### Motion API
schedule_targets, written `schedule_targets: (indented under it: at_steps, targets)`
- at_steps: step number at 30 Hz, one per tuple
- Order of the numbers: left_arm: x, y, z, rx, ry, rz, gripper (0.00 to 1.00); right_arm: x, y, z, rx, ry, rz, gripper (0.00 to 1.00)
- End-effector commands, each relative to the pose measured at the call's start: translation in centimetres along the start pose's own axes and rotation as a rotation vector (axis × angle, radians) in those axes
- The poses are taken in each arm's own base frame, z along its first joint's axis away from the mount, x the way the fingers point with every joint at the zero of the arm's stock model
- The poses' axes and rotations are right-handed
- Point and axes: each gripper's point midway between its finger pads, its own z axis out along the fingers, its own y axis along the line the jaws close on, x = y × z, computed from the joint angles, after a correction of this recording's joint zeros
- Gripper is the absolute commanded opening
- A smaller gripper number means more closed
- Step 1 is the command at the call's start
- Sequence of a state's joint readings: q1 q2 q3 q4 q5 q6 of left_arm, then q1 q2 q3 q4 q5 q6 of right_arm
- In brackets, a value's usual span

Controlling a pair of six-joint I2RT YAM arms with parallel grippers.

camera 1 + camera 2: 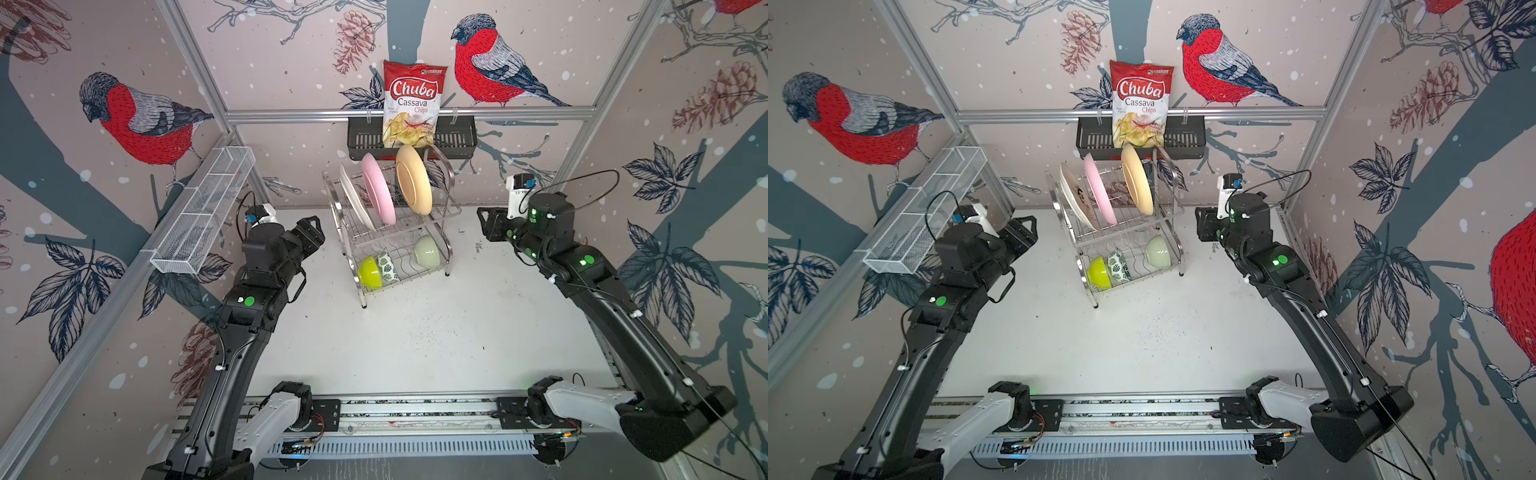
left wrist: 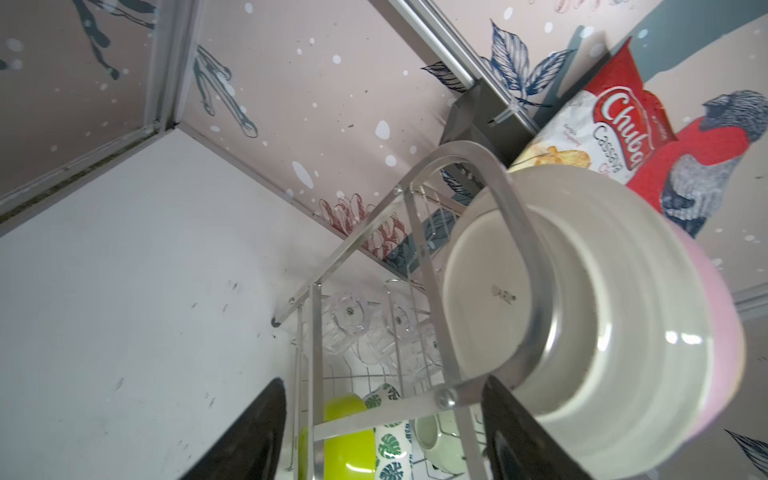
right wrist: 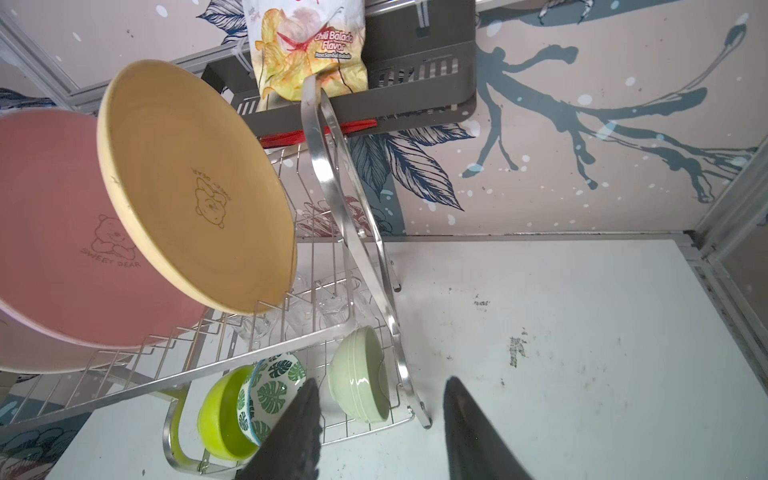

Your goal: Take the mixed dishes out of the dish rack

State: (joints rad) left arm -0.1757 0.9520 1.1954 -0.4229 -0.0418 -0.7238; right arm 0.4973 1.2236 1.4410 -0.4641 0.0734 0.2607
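Dish rack (image 1: 449,249) at frame centre, nothing unloaded yet. Plates (image 1: 378,191) held upright on upper tier, bowls (image 1: 426,251) on lower tier.
Left tool (image 2: 382,386) spread wide, empty, near cream plate (image 2: 602,332). Right tool (image 3: 382,380) parted, empty.
Plate rim best pinched, then lifted straight clear of wires.

Three plates (image 1: 377,189), three bowls (image 1: 426,251), three tumblers (image 2: 349,316), one rack (image 2: 536,270).
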Motion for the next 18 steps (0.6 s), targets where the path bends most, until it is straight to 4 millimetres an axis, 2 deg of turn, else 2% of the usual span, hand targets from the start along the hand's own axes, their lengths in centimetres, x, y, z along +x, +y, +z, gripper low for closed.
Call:
schedule_targets:
  at_steps: [1,6,18]
  targets:
    - [0.6,-1.3,-0.3,0.055,0.051,0.03,0.73,-1.1,1.7,1.2,-0.075,-0.007,-0.036,0.49]
    - [0.3,-3.1,0.0,0.115,0.071,0.064,0.71,-1.6,2.5,3.8,-0.089,0.005,-0.054,0.55]
    - [0.0,-4.2,3.3,0.115,0.109,0.105,0.7,-2.9,2.7,9.4,-0.05,-0.006,-0.176,0.59]
